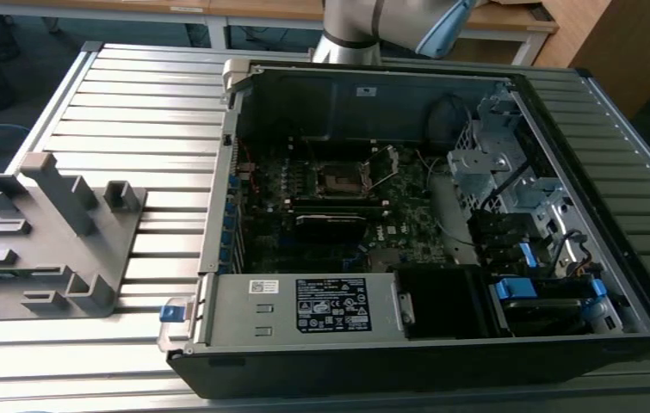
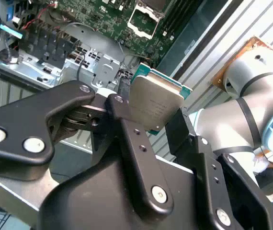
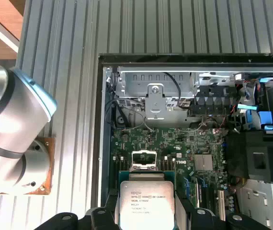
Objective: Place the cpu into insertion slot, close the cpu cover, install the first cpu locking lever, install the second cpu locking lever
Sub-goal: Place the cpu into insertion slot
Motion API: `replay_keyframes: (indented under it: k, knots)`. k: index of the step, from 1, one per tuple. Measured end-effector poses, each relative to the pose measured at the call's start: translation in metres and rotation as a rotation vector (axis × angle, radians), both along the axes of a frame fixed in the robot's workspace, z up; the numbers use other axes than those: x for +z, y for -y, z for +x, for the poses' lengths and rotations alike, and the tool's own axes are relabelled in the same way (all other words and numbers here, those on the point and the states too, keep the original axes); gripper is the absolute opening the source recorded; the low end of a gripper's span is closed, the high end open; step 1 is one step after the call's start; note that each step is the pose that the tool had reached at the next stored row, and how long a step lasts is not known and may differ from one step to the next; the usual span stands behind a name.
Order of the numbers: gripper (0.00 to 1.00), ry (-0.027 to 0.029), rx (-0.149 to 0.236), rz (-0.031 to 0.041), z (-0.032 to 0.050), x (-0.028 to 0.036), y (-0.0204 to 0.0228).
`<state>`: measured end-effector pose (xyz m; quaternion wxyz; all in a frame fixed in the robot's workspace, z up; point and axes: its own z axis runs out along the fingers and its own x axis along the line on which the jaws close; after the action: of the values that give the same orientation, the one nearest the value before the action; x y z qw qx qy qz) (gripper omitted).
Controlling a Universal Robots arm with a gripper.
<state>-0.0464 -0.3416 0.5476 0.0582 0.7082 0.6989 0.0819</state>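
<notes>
In the exterior view, one big black computer case lies open on one grey ribbed bench. Inside it is one green board. On the board sits one insertion slot, a small square with a silver rim and a dark middle. One grey plastic holder stands on the bench, well apart from the case, on the exterior view's left. One silver arm rises behind the case.

In the second wrist view, the tool is closed tight on one cpu. Two black fingers pinch it, one on each side. The cpu's grey metal top faces the camera. It hangs in the air, apart from the insertion slot, which shows on the board beyond it.

In the first wrist view, the cpu is in the tool. The one insertion slot shows on the green board just beyond the cpu's edge. The cpu is not in the slot.
</notes>
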Motion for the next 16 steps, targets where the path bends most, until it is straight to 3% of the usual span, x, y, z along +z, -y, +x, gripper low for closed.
replay_keyframes:
  k: [16]
  knots:
    - [0.54, 0.0168, 0.0, 0.0, 0.0, 0.0518, 0.0]
